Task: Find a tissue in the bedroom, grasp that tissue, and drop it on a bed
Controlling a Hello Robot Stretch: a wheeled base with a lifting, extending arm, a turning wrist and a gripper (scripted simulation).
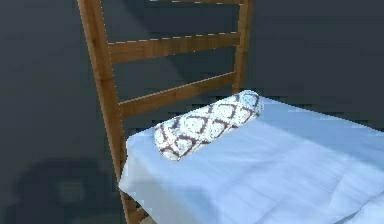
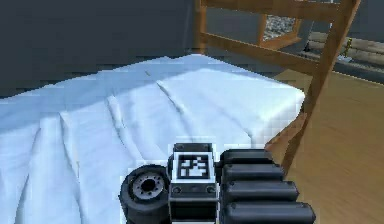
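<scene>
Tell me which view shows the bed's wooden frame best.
The forward view: the wooden frame shows its posts and rails, rising behind the patterned pillow. The arm side view catches part of the frame at upper right.

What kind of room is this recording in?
Most likely a bedroom: a bed covered in pale blue, a patterned pillow lying at its head, and a tall wooden slatted bed frame rising behind it.

dark segmented arm, pincer right of marker
</scene>
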